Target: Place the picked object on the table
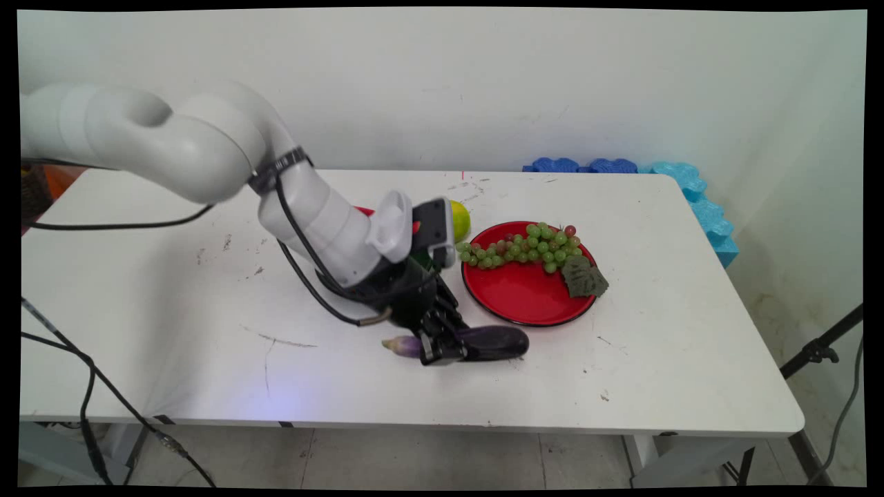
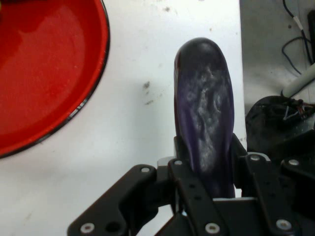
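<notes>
- The gripper (image 1: 442, 345) is reaching low over the near middle of the white table (image 1: 173, 310), its jaws pinching a dark purple eggplant (image 1: 494, 343) between them.
- The eggplant is being held lengthwise above the table, its pale stem end (image 1: 397, 345) sticking out on the arm's side of the jaws and its rounded purple body extending out the other side.
- In the hand view the eggplant (image 2: 206, 118) is running straight up from between the two fingers (image 2: 189, 189), which are pressing against its sides.
- A red plate (image 1: 518, 297) is sitting just beyond the eggplant, close but apart from it; its rim (image 2: 93, 93) is showing at the hand view's upper left.
- A bunch of green grapes (image 1: 525, 245) with a leaf (image 1: 583, 277) is lying across the plate's far side.
- A yellow-green fruit (image 1: 460, 219) is peeking out behind the wrist, just beside the plate.
</notes>
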Robot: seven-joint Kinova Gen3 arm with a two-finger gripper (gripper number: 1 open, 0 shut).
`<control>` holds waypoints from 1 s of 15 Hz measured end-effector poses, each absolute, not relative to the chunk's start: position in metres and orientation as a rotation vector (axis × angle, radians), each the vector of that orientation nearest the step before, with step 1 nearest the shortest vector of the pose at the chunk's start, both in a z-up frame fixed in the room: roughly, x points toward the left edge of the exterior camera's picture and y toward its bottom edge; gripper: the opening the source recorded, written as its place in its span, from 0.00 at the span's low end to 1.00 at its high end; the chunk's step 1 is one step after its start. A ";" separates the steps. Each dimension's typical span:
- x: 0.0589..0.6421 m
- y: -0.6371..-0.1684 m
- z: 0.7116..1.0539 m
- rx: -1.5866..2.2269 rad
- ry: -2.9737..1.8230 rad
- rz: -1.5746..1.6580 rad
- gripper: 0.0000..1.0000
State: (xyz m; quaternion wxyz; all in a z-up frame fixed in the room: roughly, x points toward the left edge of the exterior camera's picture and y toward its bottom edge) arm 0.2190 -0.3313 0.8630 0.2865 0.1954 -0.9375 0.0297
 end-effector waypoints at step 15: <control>0.207 -0.321 0.806 0.540 -2.524 0.081 1.00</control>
